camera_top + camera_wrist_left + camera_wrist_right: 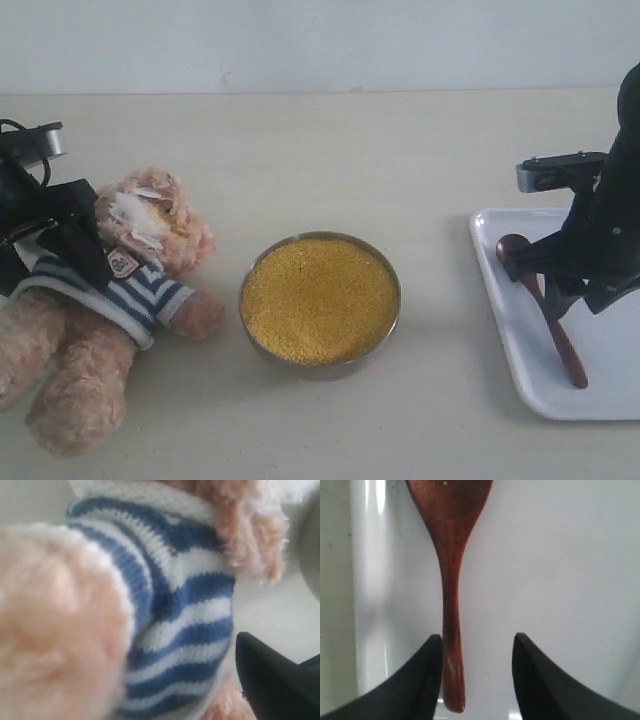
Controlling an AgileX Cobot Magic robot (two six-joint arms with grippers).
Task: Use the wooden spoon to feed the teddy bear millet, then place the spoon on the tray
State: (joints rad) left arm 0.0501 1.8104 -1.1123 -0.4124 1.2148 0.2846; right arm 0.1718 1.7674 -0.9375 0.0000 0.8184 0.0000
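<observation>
- Wooden spoon (565,350) lies flat on the tray (510,350), bowl end pointing away from the camera, handle running toward the near rim. Not lifted.
- Right end effector (560,285) hangs low over the handle. In the right wrist view its jaws are spread, and the handle (451,580) passes between them hard up against one finger (427,680), clear of the other. No pinch.
- Pale speck on the spoon's bowl in that view, possibly a grain. Too little to build on.
- Millet (318,298) fills its metal bowl (300,365) mid-counter, surface level. No spill visible on the counter (330,150).
- Teddy bear (150,290) lies slumped at the left, well apart from the tray. There is a yellowish patch on the muzzle, but whether it is grain I cannot tell.
- Left end effector (62,240) is at the bear's shoulder. The left wrist view shows only striped shirt, fur and one dark finger (270,680) just beside the shirt. The jaws are spread, not gripping.
- Progress, judged:
  - The spoon on the tray with open jaws fits either the very start or the very end.
  - The stills do not settle which.
  - If the start, scooping, feeding and return all remain.
- Right arm reaches steeply down over the tray. Left arm comes in low from the left edge.
</observation>
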